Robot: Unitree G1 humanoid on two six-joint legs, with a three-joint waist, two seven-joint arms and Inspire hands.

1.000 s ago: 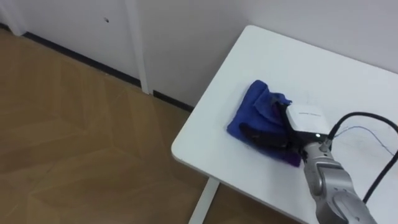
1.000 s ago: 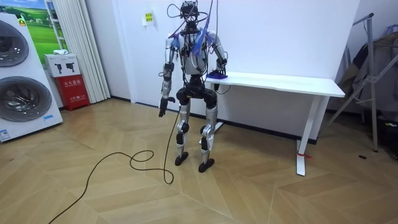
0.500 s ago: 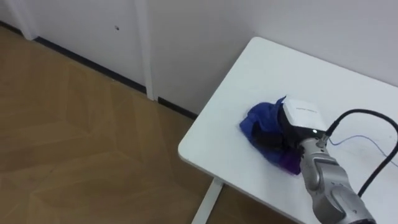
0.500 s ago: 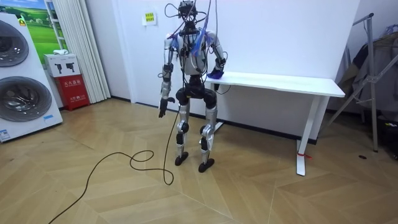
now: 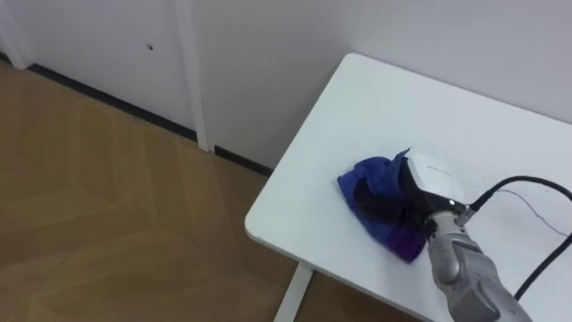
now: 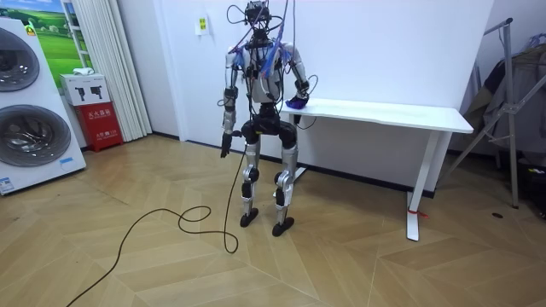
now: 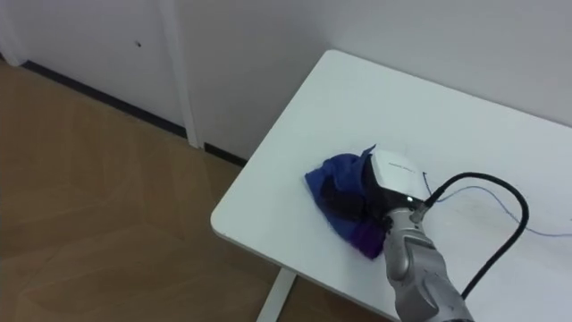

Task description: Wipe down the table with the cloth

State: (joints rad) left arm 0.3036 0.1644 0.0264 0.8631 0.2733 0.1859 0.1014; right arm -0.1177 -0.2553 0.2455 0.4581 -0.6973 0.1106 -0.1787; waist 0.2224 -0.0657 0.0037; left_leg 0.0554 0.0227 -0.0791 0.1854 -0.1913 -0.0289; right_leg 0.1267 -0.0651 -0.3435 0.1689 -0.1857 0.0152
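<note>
- Our right hand (image 5: 427,179) presses on the blue cloth (image 5: 368,174), its dark fingers curled into the bunched folds.
- The cloth lies on the white table (image 5: 375,98), close to the front edge, near the left front corner.
- Our left hand (image 6: 224,147) hangs at our side.

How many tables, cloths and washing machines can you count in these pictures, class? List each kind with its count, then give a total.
White table: 1
Blue cloth: 1
Washing machines: 2
Total: 4
</note>
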